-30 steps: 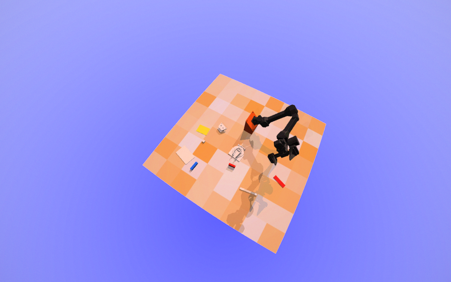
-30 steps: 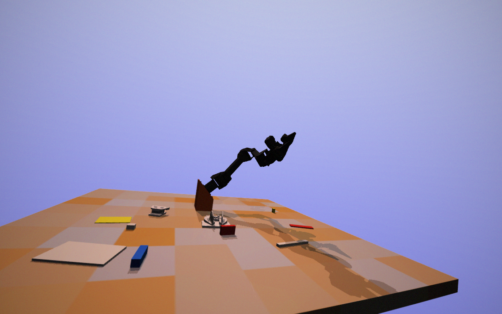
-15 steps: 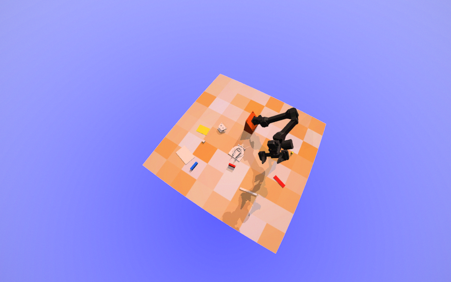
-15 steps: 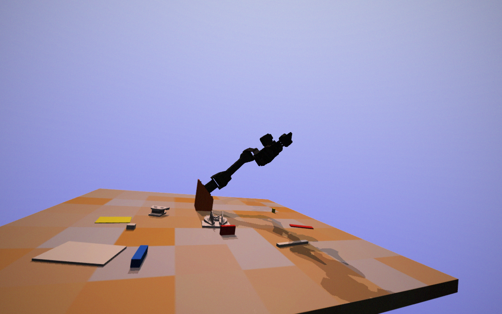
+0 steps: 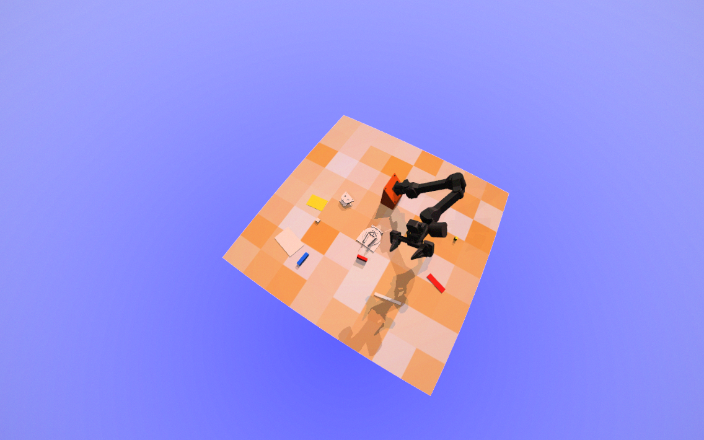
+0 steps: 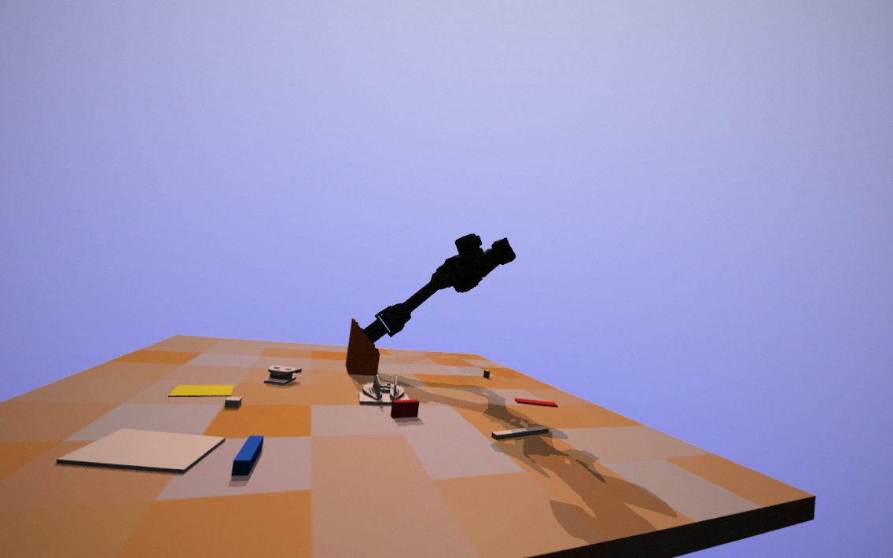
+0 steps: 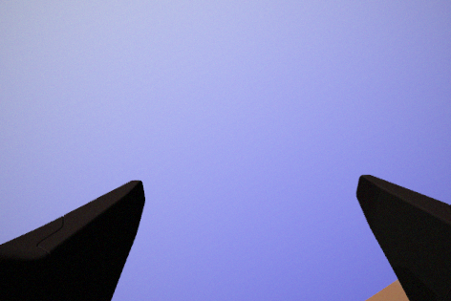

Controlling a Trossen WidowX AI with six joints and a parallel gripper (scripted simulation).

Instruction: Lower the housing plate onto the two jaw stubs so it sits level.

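Observation:
The housing plate (image 5: 347, 196) (image 6: 284, 368) is a small white piece with dark holes. It sits raised on a small support, left of the arm's mount and away from the jaws. The white jaw assembly (image 6: 370, 399) stands nearer the table's middle, with upright parts on its base and nothing covering it. It also shows in the top view (image 5: 362, 242); the stubs and pins are too small to make out. My gripper (image 5: 403, 254) (image 7: 251, 188) is wide open and empty. It hangs high above the table, right of the jaw assembly in the top view.
A red block (image 5: 361, 257) (image 6: 405, 409) stands just in front of the jaw assembly. A blue block (image 5: 302, 259), a pale flat slab (image 5: 289, 242) and a yellow sheet (image 5: 316, 202) lie left. A white bar (image 5: 387, 298) and a red strip (image 5: 435, 282) lie right.

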